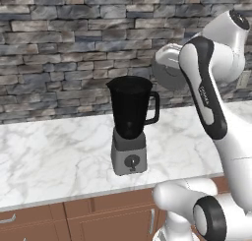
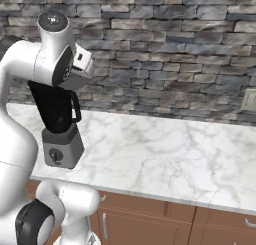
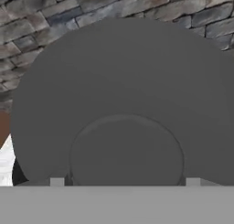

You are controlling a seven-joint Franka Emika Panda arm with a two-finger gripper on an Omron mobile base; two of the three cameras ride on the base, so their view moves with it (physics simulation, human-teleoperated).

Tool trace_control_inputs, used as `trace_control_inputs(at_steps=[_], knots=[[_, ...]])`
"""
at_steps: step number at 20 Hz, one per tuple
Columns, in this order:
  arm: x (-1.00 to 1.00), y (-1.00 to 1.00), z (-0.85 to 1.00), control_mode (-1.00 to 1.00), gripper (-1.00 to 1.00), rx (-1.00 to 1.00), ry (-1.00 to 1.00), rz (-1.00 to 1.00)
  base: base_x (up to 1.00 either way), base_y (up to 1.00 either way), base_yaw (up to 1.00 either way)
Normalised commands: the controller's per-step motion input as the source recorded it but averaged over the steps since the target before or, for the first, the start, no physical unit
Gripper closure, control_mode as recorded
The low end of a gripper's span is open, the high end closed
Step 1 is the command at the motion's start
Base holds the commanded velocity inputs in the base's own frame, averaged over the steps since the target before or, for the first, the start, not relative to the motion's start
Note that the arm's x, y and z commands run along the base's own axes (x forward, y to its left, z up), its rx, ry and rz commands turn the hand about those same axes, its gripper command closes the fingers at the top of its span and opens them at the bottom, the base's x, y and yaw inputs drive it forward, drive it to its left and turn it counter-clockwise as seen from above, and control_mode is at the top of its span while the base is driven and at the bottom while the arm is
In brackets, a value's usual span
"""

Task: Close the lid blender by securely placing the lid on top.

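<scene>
The blender [image 1: 129, 118] stands on the marble counter [image 1: 54, 156], a dark tapered jar with a side handle on a grey base with a round dial; its rim is uncovered. In the right base view the blender [image 2: 59, 120] is partly hidden by my arm. My gripper [image 1: 168, 68] is shut on the lid [image 1: 166, 79], a dark-grey disc held tilted, to the right of the jar's rim and slightly above it. In the hand view the lid [image 3: 123, 90] sits close up with its raised centre low between my gripper [image 3: 124, 182] fingertips.
A stone wall [image 1: 59, 48] backs the counter. Brown cabinet fronts [image 2: 150, 224] run below the counter's front edge. A wall outlet [image 2: 248, 100] sits at the far right. Bare marble [image 2: 170, 154] stretches right of the blender.
</scene>
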Motion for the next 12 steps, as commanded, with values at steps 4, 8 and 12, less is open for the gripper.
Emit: trace_control_inputs(at_steps=[4,8,12], knots=[[0.01,0.68,0.07,-1.00,1.00,-0.08,0.08,0.08,0.00,0.00,0.00],[0.13,0.61,0.00,-1.00,1.00,-0.06,0.16,0.03,0.00,0.00,0.00],[0.48,0.39,0.08,-1.00,1.00,-0.04,0.18,0.00,0.00,0.00,0.00]])
